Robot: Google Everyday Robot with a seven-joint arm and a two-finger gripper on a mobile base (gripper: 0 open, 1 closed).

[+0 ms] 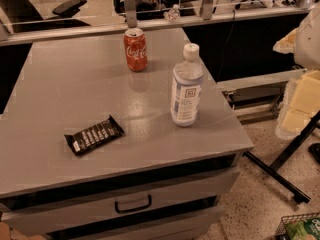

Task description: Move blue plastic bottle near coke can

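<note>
The blue plastic bottle (186, 86) stands upright near the right edge of the grey table (65, 89); it has a white cap and a pale label. The coke can (135, 49), red with a silver top, stands upright at the back of the table, up and to the left of the bottle, with a clear gap between them. My arm and gripper (301, 106) show as pale shapes at the right edge of the view, off the table and well to the right of the bottle, holding nothing that I can see.
A flat black candy-bar wrapper (94, 135) lies at the front left of the table. A tiny clear bottle (173, 13) sits on the ledge behind the table. Drawers (132, 204) are below the tabletop. A black floor stand (280, 176) and a wire basket (299, 228) are at the right.
</note>
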